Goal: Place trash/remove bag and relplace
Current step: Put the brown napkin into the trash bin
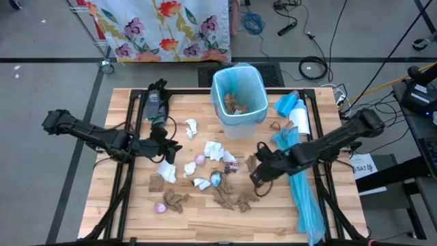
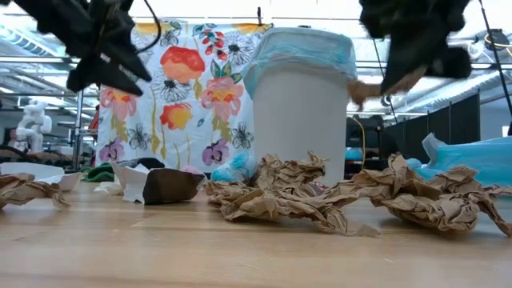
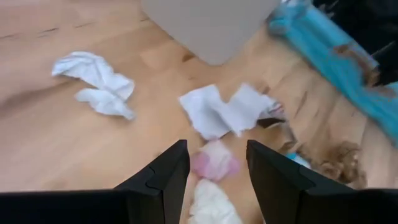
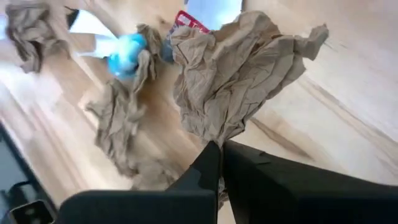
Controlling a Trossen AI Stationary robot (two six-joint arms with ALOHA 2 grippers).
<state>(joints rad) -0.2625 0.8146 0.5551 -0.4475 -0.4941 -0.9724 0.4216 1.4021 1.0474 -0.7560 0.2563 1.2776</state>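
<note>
The trash lies scattered on the wooden table (image 1: 136, 219): brown paper scraps (image 1: 225, 197), white tissues (image 1: 215, 150) and a pink bit (image 1: 200, 160). The white bin (image 1: 239, 99), lined with a light-blue bag, stands at the far middle with brown paper inside. My right gripper (image 4: 221, 146) hovers right of the scraps, shut on a crumpled brown paper scrap (image 4: 236, 81). My left gripper (image 3: 217, 149) hangs open in the air over the pink bit (image 3: 214, 163) and a white tissue (image 3: 211, 205), touching nothing. The low view shows both grippers high above the table. My right gripper pinches the brown paper scrap by a crumpled edge (image 4: 214, 138) between its two fingertips. The fingers slant down from the table's right side. The scrap (image 2: 364, 92) sticks out past the fingers, lifted clear of the table.
Long light-blue plastic sheets (image 1: 304, 191) and a white roll (image 1: 300, 119) lie along the table's right side, under my right arm. A black device (image 1: 153, 102) sits at the far left. A floral cloth (image 2: 184, 96) hangs beyond the far edge.
</note>
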